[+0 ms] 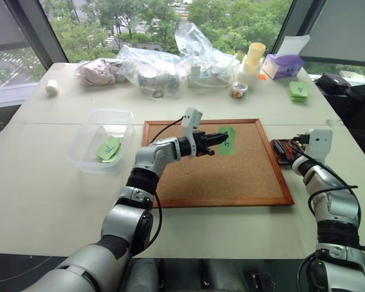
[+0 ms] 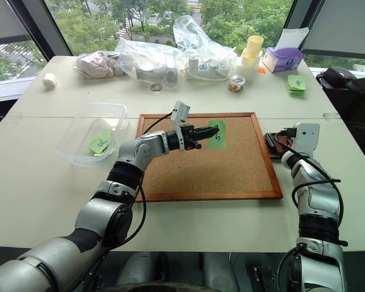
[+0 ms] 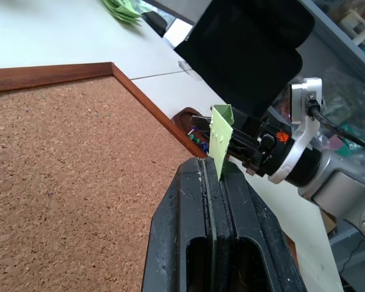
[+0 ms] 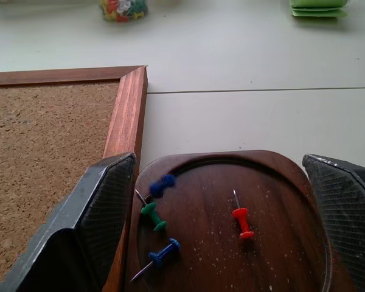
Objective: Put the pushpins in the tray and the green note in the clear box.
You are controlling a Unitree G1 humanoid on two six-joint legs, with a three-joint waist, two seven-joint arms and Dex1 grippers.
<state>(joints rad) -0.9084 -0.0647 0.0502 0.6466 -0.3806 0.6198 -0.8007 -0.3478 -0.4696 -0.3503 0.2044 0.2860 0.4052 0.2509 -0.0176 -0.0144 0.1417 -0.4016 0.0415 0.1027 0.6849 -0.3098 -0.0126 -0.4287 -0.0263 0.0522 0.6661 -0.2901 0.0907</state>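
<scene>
White table (image 1: 48,182) with corkboard (image 1: 231,176). Left gripper (image 1: 220,139) clamped on green note (image 1: 227,140), held above corkboard. Right gripper (image 4: 222,201) spread wide over tray (image 4: 280,255), four pushpins (image 4: 242,220) lying between its fingers. Clear box (image 1: 91,121) well left.

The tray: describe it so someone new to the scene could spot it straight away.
Find the large wood-framed corkboard mid-table; the tray sits just off its right edge, under the right gripper, whose jaws stand open. It is a small reddish-brown dish with rounded corners, the one holding loose pushpins: blue, green, red.
</scene>
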